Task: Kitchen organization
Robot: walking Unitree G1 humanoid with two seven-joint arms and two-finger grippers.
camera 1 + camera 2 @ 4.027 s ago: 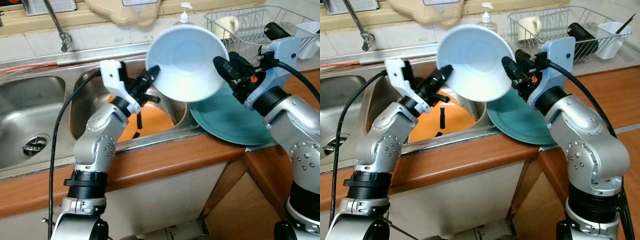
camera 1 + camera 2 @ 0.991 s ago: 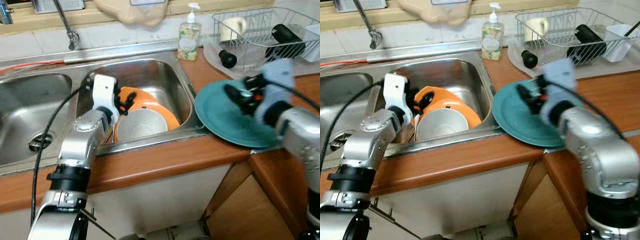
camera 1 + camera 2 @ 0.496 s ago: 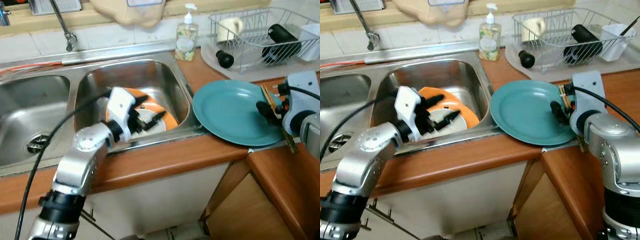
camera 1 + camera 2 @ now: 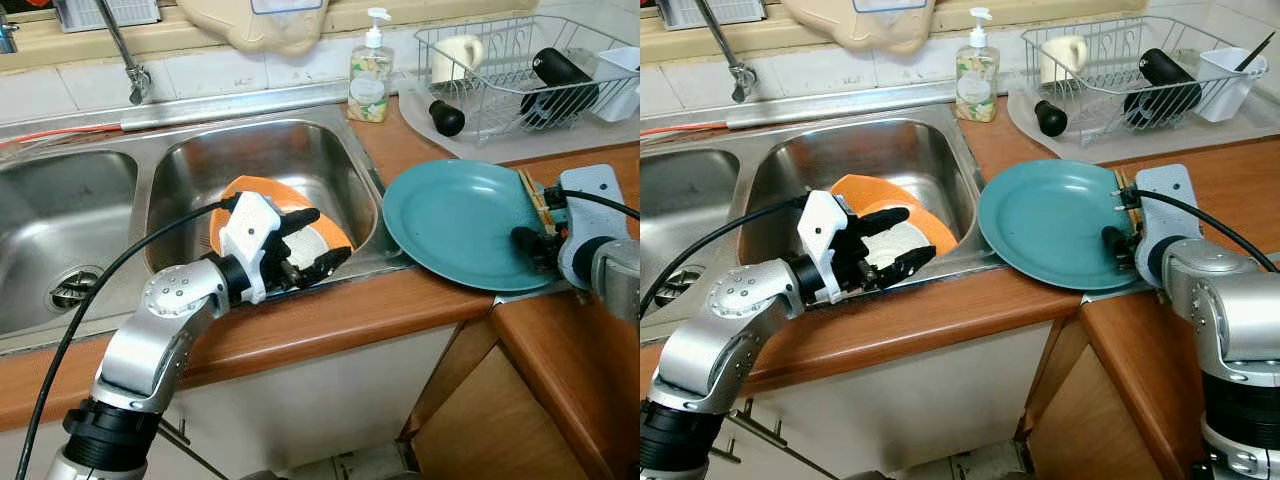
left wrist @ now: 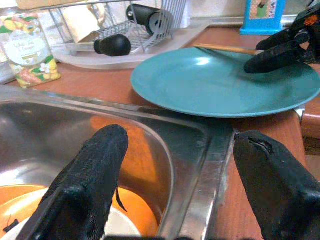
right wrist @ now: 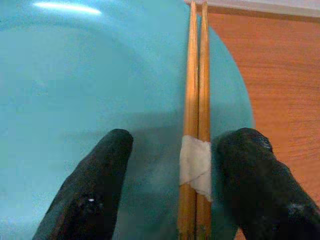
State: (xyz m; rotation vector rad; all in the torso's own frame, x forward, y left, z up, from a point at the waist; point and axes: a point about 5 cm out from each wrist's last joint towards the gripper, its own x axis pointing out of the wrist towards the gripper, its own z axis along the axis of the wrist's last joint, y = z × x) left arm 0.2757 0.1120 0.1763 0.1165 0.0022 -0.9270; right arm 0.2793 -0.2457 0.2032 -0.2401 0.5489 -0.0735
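Your left gripper (image 4: 312,240) hangs over the sink (image 4: 300,150) with its jaws released and nothing in them. Just below those jaws, a white bowl (image 4: 890,243) sits on orange plates (image 4: 245,190) in the basin. Your right gripper (image 6: 170,165) hovers over the right edge of the teal plate (image 4: 455,225) on the tabletop (image 4: 330,325), jaws released. A taped pair of chopsticks (image 6: 196,125) lies between them, close against one finger.
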